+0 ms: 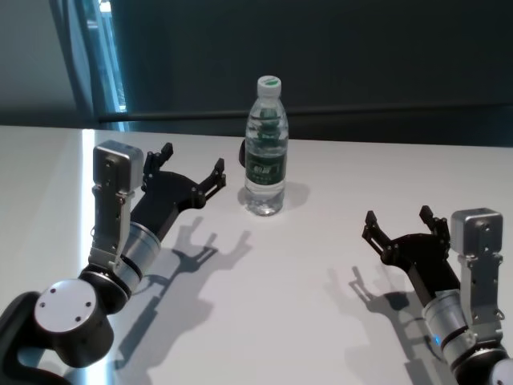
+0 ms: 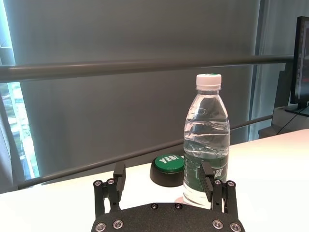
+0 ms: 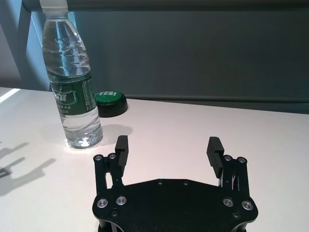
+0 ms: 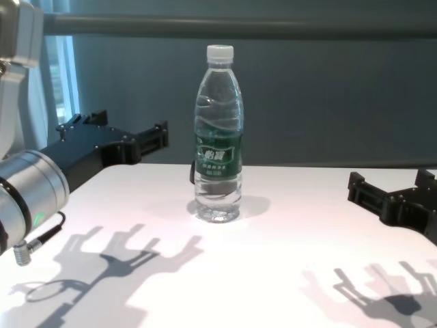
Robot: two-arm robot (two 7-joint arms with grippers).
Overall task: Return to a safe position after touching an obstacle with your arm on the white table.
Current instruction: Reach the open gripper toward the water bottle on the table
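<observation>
A clear water bottle (image 1: 266, 148) with a white cap and a dark green label band is seen standing upright on the white table (image 1: 304, 289), toward the far edge and about midway along it. Just behind the bottle, nearer the far edge, a low black button with a green top (image 2: 168, 169) is seen resting on the table, partly hidden by the bottle in the head view. The left gripper (image 1: 191, 170) is held above the table on the left side, its black fingers spread apart and pointed toward the bottle; nothing is held between them. In the head view the nearer fingertip is seen just beside the bottle, with a narrow gap of table showing between them, so no contact is shown. In the left wrist view the bottle is seen in line with one finger (image 2: 206, 180), and whether they touch cannot be told from that view. The right gripper (image 1: 401, 224) is held above the table toward the right side and nearer the front edge, well apart from the bottle, its fingers likewise spread wide and empty. In the right wrist view both of its fingers (image 3: 121, 151) are seen over bare table, with the bottle and the button farther off. Shadows of both grippers are cast on the table beneath them.
</observation>
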